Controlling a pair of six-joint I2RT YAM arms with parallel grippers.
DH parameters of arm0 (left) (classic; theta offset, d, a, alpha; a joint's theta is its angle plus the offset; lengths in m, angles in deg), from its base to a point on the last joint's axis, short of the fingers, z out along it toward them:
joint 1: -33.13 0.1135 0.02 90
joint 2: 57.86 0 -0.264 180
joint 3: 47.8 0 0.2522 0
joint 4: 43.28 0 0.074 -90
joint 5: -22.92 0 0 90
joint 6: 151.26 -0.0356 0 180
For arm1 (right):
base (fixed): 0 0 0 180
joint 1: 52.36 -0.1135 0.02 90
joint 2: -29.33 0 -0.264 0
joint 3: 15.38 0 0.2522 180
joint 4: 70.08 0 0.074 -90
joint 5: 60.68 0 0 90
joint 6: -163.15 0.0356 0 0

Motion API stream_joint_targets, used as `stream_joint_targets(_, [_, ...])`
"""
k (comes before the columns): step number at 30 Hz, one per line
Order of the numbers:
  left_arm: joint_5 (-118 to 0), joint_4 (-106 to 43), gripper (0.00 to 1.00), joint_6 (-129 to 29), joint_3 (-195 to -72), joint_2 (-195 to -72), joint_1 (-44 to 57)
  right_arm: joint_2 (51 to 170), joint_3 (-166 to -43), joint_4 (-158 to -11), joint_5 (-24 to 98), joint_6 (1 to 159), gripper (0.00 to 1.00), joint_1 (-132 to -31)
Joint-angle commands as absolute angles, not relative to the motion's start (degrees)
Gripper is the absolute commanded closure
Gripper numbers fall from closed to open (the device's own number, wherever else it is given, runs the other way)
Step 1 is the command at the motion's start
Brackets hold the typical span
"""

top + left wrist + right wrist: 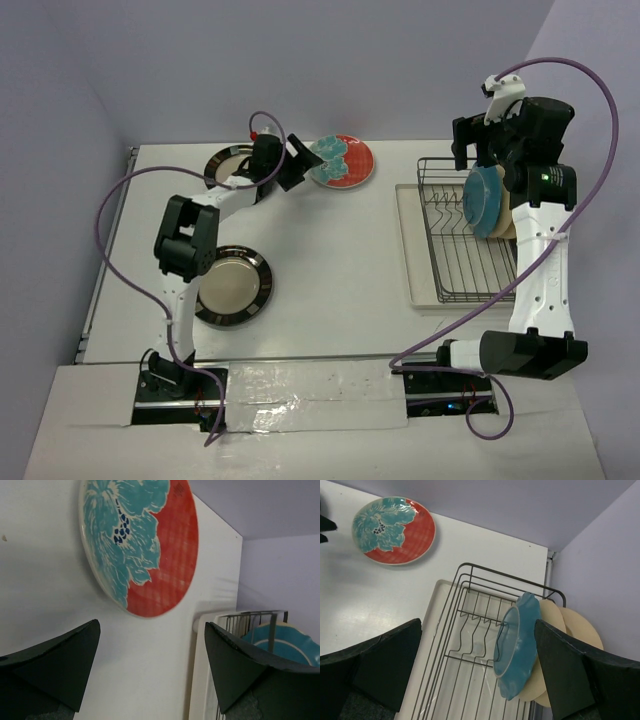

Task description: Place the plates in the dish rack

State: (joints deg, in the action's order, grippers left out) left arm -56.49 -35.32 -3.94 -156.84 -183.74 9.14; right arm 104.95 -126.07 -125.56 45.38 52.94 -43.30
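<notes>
Both spread wide, empty — left hand point(151, 624) by red plate point(342, 160), right hand point(478, 622) above dish rack point(450, 272)

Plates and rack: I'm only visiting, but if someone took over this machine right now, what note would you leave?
Left gripper: fingers open, empty, pointed at the red plate, not touching.
Right gripper: fingers open, empty, above the dish rack.
Done: teal plate and two cream-tan plates upright in the rack.
To do: red plate and two striped-rim plates, flat on the table.
</notes>
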Motion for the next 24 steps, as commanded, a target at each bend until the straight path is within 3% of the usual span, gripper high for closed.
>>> stream_joint_targets(1, [-58.6, -38.5, 0.06, 0.9, -163.9, -188.4, 8.3, 101.8, -125.9, -123.0, 44.3, 52.6, 0.00, -44.0])
stream_joint_targets(12, [-58.8, -36.5, 0.11, 6.6, -178.2, -203.4, 8.4, 98.9, -121.2, -122.8, 43.5, 50.8, 0.00, -46.6])
stream_joint_targets(17, [-55.9, -38.1, 0.23, 11.2, -181.6, -208.4, 8.5, 97.0, -116.5, -120.7, 40.7, 46.9, 0.00, -50.9])
stream_joint_targets(24, [-55.0, -39.1, 0.48, 14.3, -183.5, -211.7, 8.5, 98.1, -116.6, -119.9, 37.6, 45.2, 0.00, -55.1])
